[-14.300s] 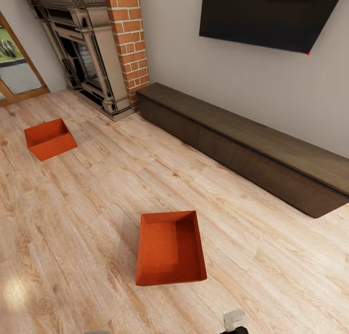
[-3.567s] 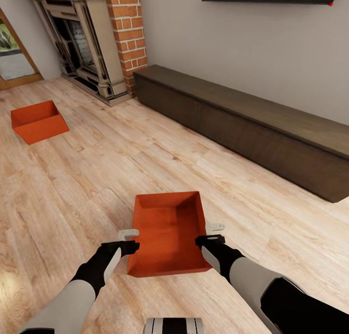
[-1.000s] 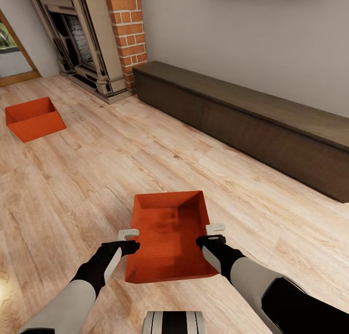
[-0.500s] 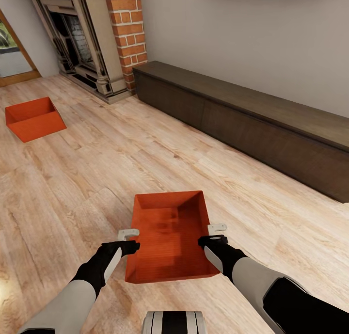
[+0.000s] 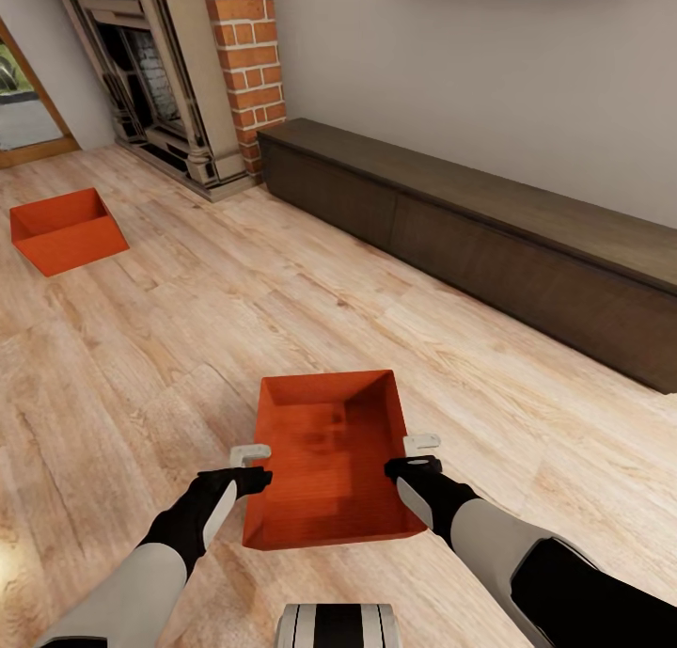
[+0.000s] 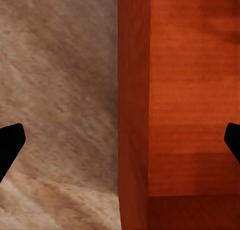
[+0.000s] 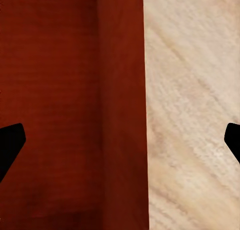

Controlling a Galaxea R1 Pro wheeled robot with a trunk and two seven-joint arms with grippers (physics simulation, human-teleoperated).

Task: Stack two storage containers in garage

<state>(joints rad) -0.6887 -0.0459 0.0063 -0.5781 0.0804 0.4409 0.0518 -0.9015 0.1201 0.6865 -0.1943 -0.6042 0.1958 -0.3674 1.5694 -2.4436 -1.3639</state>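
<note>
— Living-room planks (image 5: pixel 395 281) lie under us; how far along are we?

— Barely begun. Both our jaws gape astride the near container's (image 5: pixel 324 460) side walls at lower centre, gripping nothing. Second container (image 5: pixel 66 231) waits upper left. Garage and stacking remain.

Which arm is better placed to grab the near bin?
Neither alone: left gripper straddles the left wall of the near bin, right gripper the right wall, both open. Looks like a two-arm lift.
</note>
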